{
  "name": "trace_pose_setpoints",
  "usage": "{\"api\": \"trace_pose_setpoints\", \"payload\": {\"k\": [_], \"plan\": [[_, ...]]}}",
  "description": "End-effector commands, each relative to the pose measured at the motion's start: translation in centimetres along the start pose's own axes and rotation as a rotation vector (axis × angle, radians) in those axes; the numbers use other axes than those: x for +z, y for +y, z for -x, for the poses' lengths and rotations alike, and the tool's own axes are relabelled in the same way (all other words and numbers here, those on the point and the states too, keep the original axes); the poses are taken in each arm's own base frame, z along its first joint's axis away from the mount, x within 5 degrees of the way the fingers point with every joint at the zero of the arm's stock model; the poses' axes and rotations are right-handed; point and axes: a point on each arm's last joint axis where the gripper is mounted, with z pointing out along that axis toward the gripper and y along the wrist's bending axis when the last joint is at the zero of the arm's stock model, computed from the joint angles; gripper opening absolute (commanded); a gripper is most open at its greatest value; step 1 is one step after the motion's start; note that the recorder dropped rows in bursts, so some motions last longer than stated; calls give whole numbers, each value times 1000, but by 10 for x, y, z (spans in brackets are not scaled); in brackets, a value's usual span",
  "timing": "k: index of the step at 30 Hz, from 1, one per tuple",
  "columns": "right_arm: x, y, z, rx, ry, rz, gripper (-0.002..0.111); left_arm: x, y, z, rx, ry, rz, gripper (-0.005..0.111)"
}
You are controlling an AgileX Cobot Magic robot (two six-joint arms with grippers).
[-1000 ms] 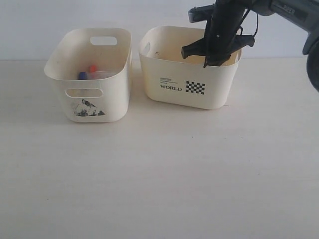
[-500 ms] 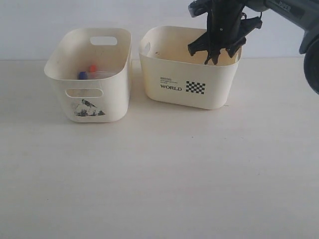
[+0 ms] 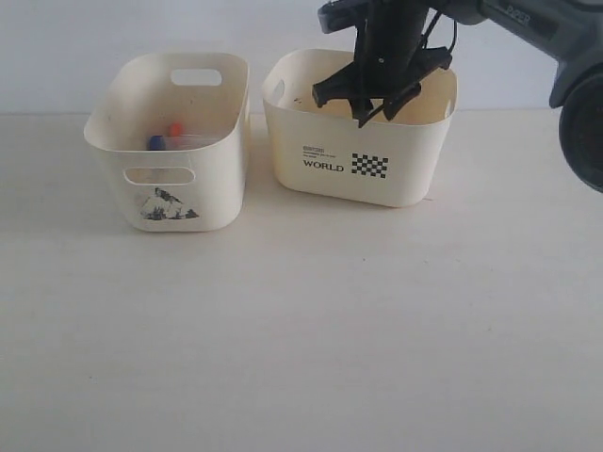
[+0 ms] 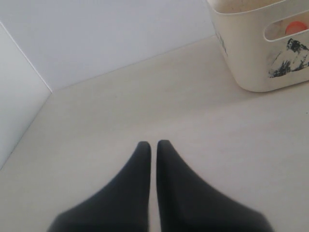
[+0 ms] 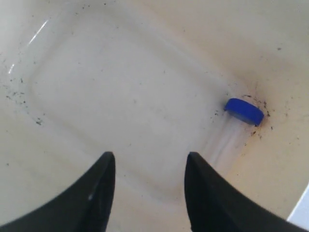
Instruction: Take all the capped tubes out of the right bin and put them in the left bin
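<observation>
My right gripper (image 3: 375, 113) hangs open over the right bin (image 3: 330, 184), the one marked "WORLD", with nothing between its fingers. In the right wrist view a clear tube with a blue cap (image 5: 231, 131) lies in a corner of that bin's floor (image 5: 120, 87), off to one side of the right gripper (image 5: 150, 157). The left bin (image 3: 217, 179), with the mountain picture, holds an orange-red-capped tube (image 3: 175, 128) and a blue-capped tube (image 3: 155, 142). My left gripper (image 4: 153, 144) is shut and empty above the bare table, with the left bin (image 4: 246, 53) some way beyond it.
The two bins stand side by side at the back of a pale table (image 3: 301, 330), close to the wall. Dark specks dot the right bin's inner walls. A wall corner (image 4: 48, 87) borders the table near the left gripper.
The right gripper has opened and shifted left above the right bin. The bins and the tubes in the left bin have not moved.
</observation>
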Motion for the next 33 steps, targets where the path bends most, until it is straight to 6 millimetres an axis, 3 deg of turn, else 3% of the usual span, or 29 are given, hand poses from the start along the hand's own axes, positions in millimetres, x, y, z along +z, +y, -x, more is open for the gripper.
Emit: {"api": "trace_pose_setpoints", "payload": {"k": [1, 9, 17, 20, 23, 27, 33], "plan": [[3, -1, 4, -1, -35, -1, 45, 0, 0, 1, -9, -7, 1, 4], [39, 2, -4, -3, 15, -2, 45, 0, 0, 1, -9, -7, 1, 4], [60, -3, -10, 4, 56, -53, 45, 0, 0, 1, -9, -7, 1, 4], [64, -10, -12, 130, 72, -5, 45, 0, 0, 1, -9, -7, 1, 4], [56, -13, -5, 197, 23, 52, 45, 0, 0, 1, -9, -7, 1, 4], [28, -15, 8, 215, -96, 83, 45, 0, 0, 1, -9, -7, 1, 4], [11, -17, 11, 215, -112, 91, 45, 0, 0, 1, -9, -7, 1, 4]]}}
